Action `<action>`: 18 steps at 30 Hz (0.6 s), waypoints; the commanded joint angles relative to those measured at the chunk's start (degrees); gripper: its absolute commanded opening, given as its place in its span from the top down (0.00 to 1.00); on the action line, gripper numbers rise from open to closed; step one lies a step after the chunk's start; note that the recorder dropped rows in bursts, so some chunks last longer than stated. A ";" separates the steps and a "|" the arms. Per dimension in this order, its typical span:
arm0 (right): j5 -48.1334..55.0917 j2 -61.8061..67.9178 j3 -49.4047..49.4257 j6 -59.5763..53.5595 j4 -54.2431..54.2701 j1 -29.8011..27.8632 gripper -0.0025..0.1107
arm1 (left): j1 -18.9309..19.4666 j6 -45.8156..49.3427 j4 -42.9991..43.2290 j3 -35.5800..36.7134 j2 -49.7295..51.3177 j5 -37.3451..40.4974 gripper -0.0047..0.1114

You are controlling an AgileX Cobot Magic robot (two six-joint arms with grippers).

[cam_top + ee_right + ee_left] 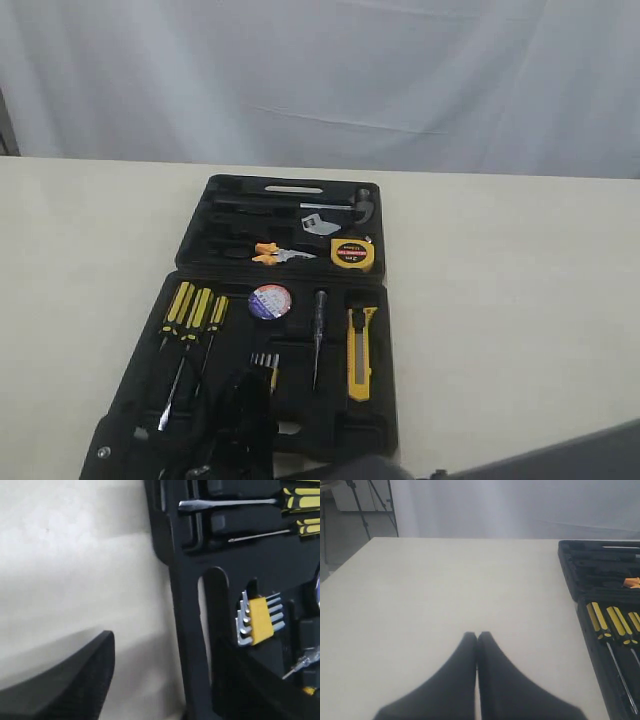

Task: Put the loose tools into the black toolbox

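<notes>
The black toolbox (386, 300) lies open on the table with its tools in the recesses. The orange-handled pliers (275, 254) and yellow tape measure (352, 253) sit in the far half. The labelled tape roll (269, 301) and yellow-black utility knife (361, 350) sit in the near half. My right gripper (165, 650) is open and straddles the near rim of the toolbox (185, 580); one finger (75, 680) is over the table, the other over the case. It shows as a dark shape (240, 425) at the front. My left gripper (477, 635) is shut and empty over bare table, left of the toolbox (570, 575).
Three yellow-black screwdrivers (195, 310) (612, 622), a yellow-clipped hex key set (257, 620) (265, 362), a test pen (318, 335) and a hammer (340, 208) also lie in the case. Beige table (520, 300) spreads on both sides. A grey arm (570, 455) crosses the bottom right.
</notes>
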 commanded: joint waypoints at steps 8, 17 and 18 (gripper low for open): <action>0.93 2.26 -2.63 0.37 0.72 -1.65 0.48 | -0.27 -0.24 -0.47 0.15 -0.07 -0.45 0.96; 2.90 3.64 -2.63 0.37 0.89 -3.08 0.48 | -0.27 -0.24 -0.47 0.15 -0.07 -0.45 0.96; 2.90 3.64 -2.63 0.37 0.89 -3.08 0.48 | -0.27 -0.24 -0.47 0.15 -0.07 -0.45 0.96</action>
